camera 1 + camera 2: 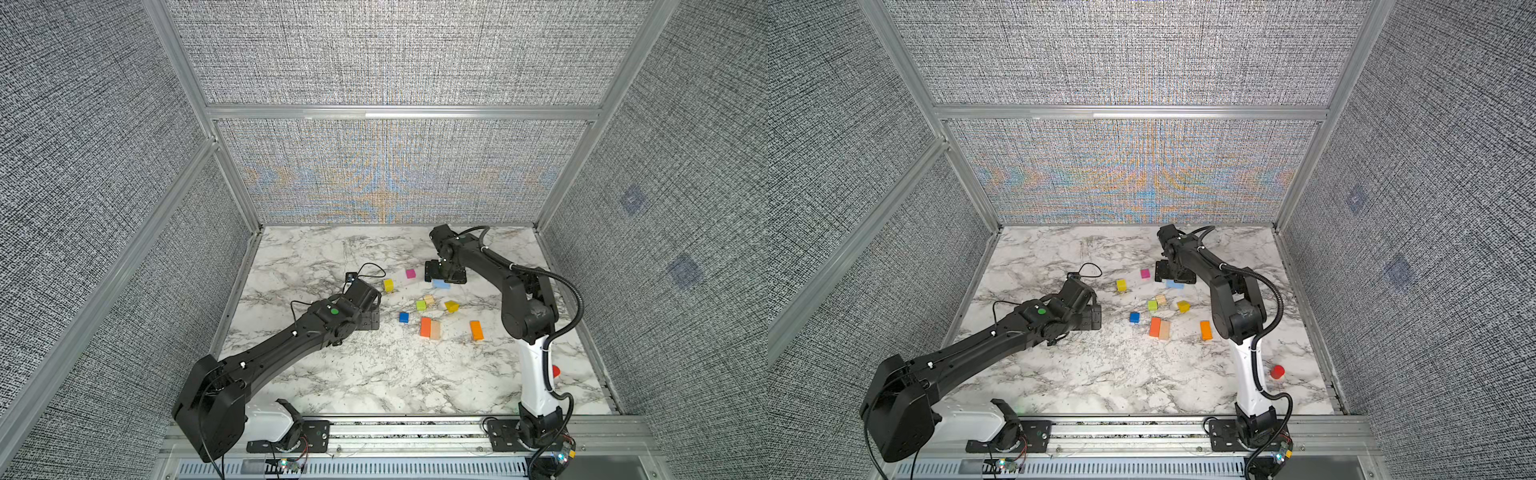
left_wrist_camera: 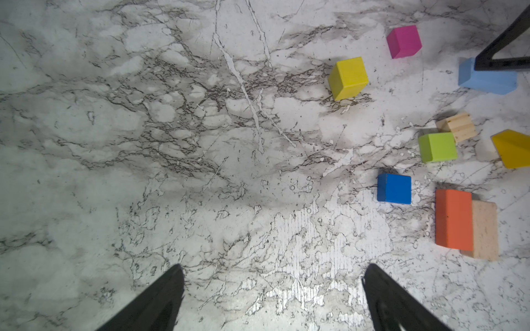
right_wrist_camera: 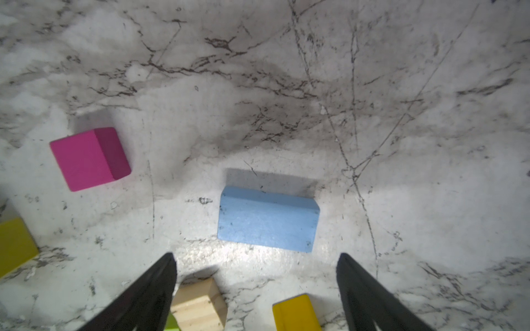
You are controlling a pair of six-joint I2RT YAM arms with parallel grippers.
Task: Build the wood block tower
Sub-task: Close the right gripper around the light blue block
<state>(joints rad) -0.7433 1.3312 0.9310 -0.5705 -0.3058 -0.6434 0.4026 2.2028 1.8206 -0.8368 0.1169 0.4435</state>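
**Light blue brick lies crosswise just ahead of the right pincer**

The right pincer (image 3: 255, 258) hangs spread wide and empty. The light blue brick (image 3: 268, 219) lies flat just beyond it, its long axis running from jaw to jaw. The left pincer (image 2: 274, 268), likewise spread and empty, is well apart from that brick. No tower stands. The wood blocks (image 1: 404, 317) lie scattered on the marbled worktop (image 1: 374, 374), enclosed by grey woven panels (image 1: 395, 54).

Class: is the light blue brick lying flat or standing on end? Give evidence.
Lying flat. The light blue brick shows its broad face upward, only a thin side showing, resting on the table.
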